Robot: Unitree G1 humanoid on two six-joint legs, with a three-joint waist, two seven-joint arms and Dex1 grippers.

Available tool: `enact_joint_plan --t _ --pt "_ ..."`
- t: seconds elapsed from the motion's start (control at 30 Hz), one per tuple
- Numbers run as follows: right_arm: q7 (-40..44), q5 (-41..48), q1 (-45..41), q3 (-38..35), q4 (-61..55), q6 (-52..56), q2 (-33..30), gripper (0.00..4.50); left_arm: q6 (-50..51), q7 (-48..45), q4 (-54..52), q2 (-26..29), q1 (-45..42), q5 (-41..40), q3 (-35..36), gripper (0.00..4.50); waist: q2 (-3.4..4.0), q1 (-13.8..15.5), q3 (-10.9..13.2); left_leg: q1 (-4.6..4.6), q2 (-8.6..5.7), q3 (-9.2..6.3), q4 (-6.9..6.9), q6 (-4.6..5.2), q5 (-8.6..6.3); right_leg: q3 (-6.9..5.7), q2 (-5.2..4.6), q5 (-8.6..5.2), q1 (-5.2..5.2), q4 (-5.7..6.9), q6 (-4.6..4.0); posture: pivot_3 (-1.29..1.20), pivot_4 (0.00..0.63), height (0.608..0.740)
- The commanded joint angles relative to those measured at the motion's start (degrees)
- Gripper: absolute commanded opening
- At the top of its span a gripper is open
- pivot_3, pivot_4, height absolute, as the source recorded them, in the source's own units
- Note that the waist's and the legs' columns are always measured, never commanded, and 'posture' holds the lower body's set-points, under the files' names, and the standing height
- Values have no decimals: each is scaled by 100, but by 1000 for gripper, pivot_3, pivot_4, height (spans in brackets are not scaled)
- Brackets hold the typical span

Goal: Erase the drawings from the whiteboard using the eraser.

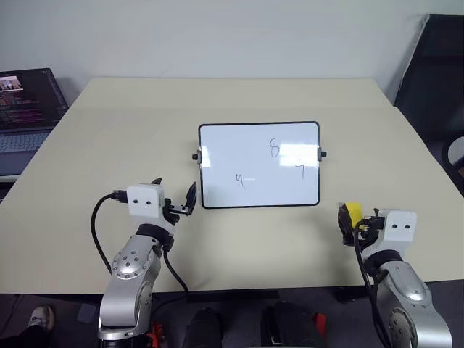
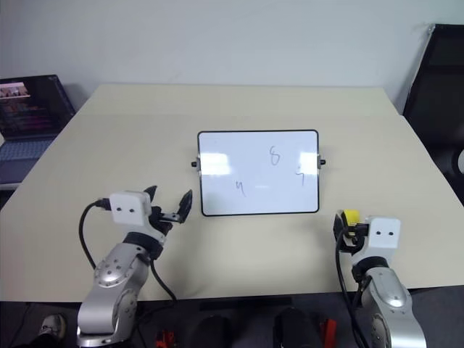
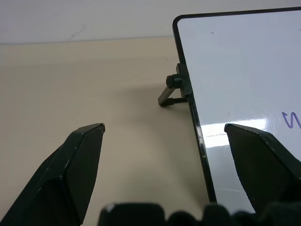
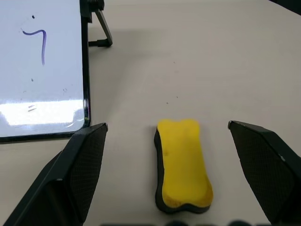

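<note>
the left gripper (image 1: 174, 197) is hovering over the beige table (image 1: 87, 159) just off the near left corner of the whiteboard (image 1: 259, 164), its two black fingers (image 3: 77, 165) spread wide with nothing between them and nothing touching them. in the left wrist view one finger is sitting in front of the bare table and the other in front of the board's white face.

the whiteboard is standing propped near the middle of the table, and the drawings (image 1: 275, 148) are showing on it as three thin dark marks: an n-like squiggle at lower centre, an 8 above and to its right, and a 7 near the right edge.

the right gripper (image 4: 167, 136) is hanging open wide, holding nothing. the eraser (image 4: 182, 162) is lying flat on the table between its two fingers, touching neither, yellow side up, just off the board's near right corner.
</note>
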Motion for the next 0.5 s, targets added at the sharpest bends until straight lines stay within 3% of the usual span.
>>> enact_joint_plan --t 0.03,0.27,0.5 --pt "3 36 -102 -159 -144 -43 -55 4500 -13 -135 -79 37 -207 -241 140 4444 0 1 0 -1 0 0 0 0 0 0 0 0 0 0 0 0 150 740" --pt "68 180 -265 -424 46 110 -228 4500 364 -1647 47 559 -831 -1107 -425 4444 -1 0 0 0 -4 4 4 0 0 5 3 0 2 1 1 0 150 740" --pt "-26 376 -495 -497 -104 881 -234 4500 220 -3090 678 1233 -1433 -1121 -1127 4444 0 -13 1 1 3 0 1 1 0 5 17 3 -1 6 5 0 150 740"
